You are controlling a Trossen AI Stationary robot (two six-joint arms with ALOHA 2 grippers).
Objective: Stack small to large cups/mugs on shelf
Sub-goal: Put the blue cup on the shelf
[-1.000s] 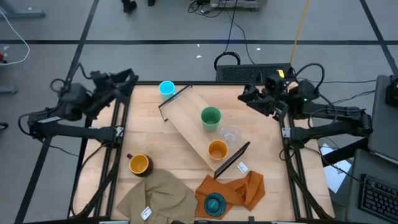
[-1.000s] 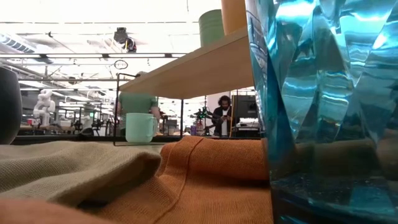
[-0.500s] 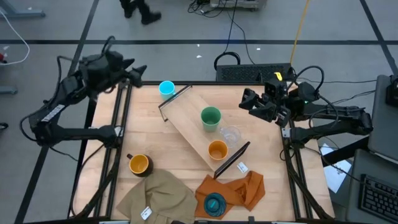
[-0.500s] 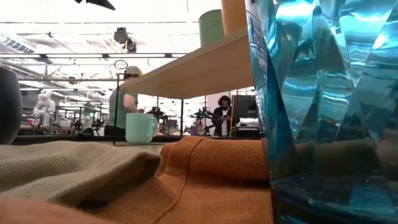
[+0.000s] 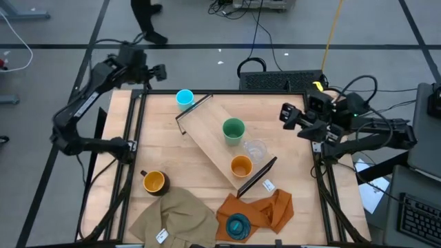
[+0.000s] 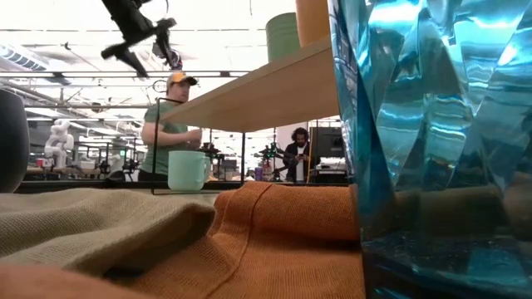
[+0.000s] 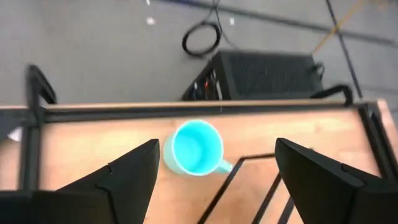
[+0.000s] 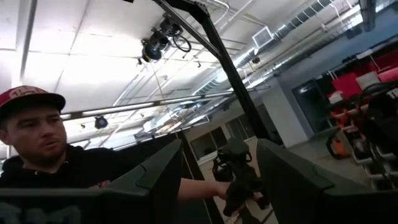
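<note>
Overhead, both grippers hung with their fingers apart and empty, near the table's far corners.

Held high, the left gripper (image 5: 160,71) hovered past the far left corner, looking down on the light-blue mug (image 5: 184,98) that stood by the far edge, just off the shelf (image 5: 213,148). That plank lay slantwise across the table's middle, bearing the green cup (image 5: 233,130), the clear tumbler (image 5: 255,149) and the orange cup (image 5: 240,166) in a row. Near the left edge stood the dark mug (image 5: 153,182) beside a tan cloth (image 5: 178,216); the teal cup (image 5: 238,225) sat on an orange cloth (image 5: 269,209) at the near edge. Inside the right edge waited the right gripper (image 5: 284,114).
</note>
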